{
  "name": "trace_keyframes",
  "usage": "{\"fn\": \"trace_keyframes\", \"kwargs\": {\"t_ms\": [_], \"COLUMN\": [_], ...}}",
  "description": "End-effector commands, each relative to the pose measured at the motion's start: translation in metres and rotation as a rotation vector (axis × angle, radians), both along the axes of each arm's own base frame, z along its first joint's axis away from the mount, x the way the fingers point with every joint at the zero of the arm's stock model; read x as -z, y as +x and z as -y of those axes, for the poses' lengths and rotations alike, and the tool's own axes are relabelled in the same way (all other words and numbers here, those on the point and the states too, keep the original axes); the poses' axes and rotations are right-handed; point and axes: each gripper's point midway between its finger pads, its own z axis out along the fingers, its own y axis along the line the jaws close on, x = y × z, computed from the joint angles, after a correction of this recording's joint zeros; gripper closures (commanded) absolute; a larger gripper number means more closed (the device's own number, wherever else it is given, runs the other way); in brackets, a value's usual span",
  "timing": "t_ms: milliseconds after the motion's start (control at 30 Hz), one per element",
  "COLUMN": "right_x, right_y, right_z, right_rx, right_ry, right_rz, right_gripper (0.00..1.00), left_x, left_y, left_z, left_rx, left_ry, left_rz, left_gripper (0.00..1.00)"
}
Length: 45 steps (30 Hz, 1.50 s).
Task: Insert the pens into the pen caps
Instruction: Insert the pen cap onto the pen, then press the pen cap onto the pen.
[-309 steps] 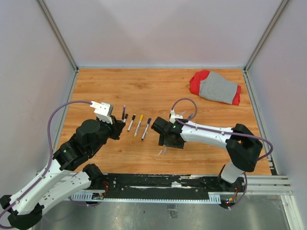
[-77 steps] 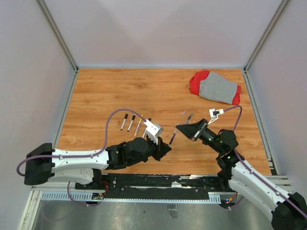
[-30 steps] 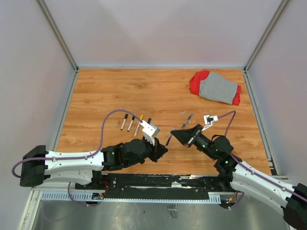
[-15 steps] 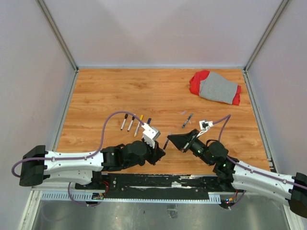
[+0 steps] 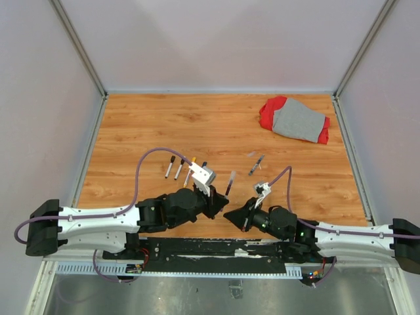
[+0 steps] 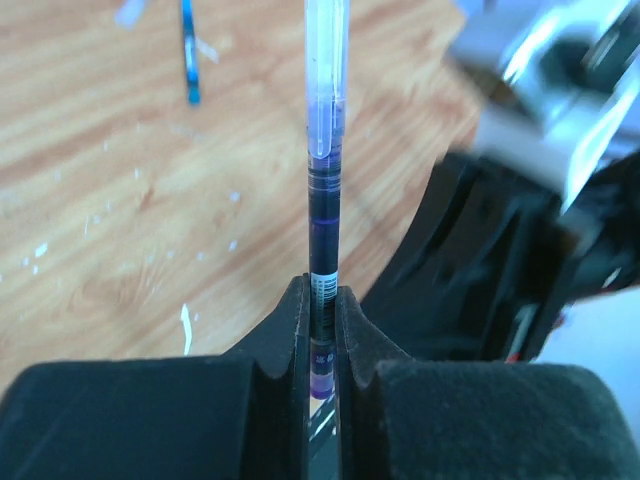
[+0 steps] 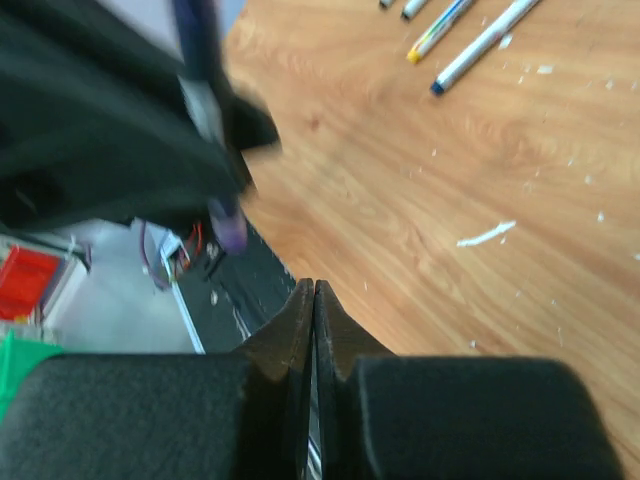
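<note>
Low in the middle of the overhead view, well above the wooden table (image 5: 131, 125), the two arms meet nearly tip to tip. Of the pair, the left gripper (image 5: 218, 198) is clamped on one pen (image 5: 230, 182). Its long axis runs up and slightly right in the frame, with the free end pointing toward the far wall. Just below and right of it sits the right gripper (image 5: 231, 215), squeezed fully together and apparently empty. It lies beside the pen's lower end, off the pen's axis, so I judge it would have to come round in line with the free end to cap it.

Loose pens (image 5: 178, 168) lie in a row left of centre, nearer the left arm.

From the left wrist, the fingers (image 6: 300, 330) pinch the dark lower barrel, and a pale translucent length (image 6: 325, 60) fills the top centre. Cap or barrel, I cannot tell.

From the right wrist, the closed tips (image 7: 314, 295) hold nothing. The held pen's purple end (image 7: 230, 232) shows blurred at upper left, and a white scrap (image 7: 485, 235) lies at right. In the overhead view, pen caps can be made out on the loose pens.
</note>
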Motion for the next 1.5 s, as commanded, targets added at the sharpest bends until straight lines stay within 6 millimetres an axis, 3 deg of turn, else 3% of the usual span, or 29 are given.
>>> {"fn": "trace_keyframes", "kwargs": {"t_ms": [0, 167, 267, 433, 500, 633, 767, 1000, 1200, 1467], "right_x": [0.012, -0.019, -0.031, -0.081, -0.103, -0.137, -0.152, -0.169, -0.157, -0.144], "right_y": [-0.015, 0.004, 0.025, 0.050, 0.056, 0.062, 0.068, 0.076, 0.075, 0.083], "right_z": [0.003, 0.022, 0.050, 0.089, 0.096, 0.084, 0.056, 0.027, 0.009, 0.012], "right_rx": [-0.068, 0.046, 0.189, 0.342, 0.370, 0.329, 0.203, 0.081, 0.019, 0.055], "right_ry": [-0.092, -0.099, -0.174, -0.222, -0.224, -0.254, -0.258, -0.173, -0.147, -0.158], "right_rz": [0.023, 0.087, 0.142, 0.218, 0.231, 0.222, 0.153, 0.134, 0.086, 0.059], "right_gripper": [1.00, 0.97, 0.77, 0.47, 0.37, 0.23, 0.17, 0.17, 0.36, 0.54], "left_x": [-0.072, -0.062, -0.059, -0.050, -0.046, -0.043, -0.043, -0.044, -0.045, -0.048], "left_y": [0.017, 0.015, 0.016, 0.016, 0.016, 0.011, 0.008, 0.006, 0.005, 0.004], "left_z": [0.010, 0.003, -0.001, -0.003, -0.001, 0.005, 0.010, 0.012, 0.014, 0.015], "left_rx": [-0.072, -0.083, -0.093, -0.098, -0.092, -0.053, -0.028, -0.010, 0.000, 0.013], "left_ry": [-0.245, -0.239, -0.230, -0.197, -0.180, -0.170, -0.173, -0.174, -0.176, -0.178], "left_rz": [0.073, 0.054, 0.053, 0.047, 0.043, 0.040, 0.040, 0.044, 0.047, 0.050], "left_gripper": [1.00, 1.00, 0.99, 0.99, 1.00, 0.99, 1.00, 1.00, 0.99, 1.00]}}
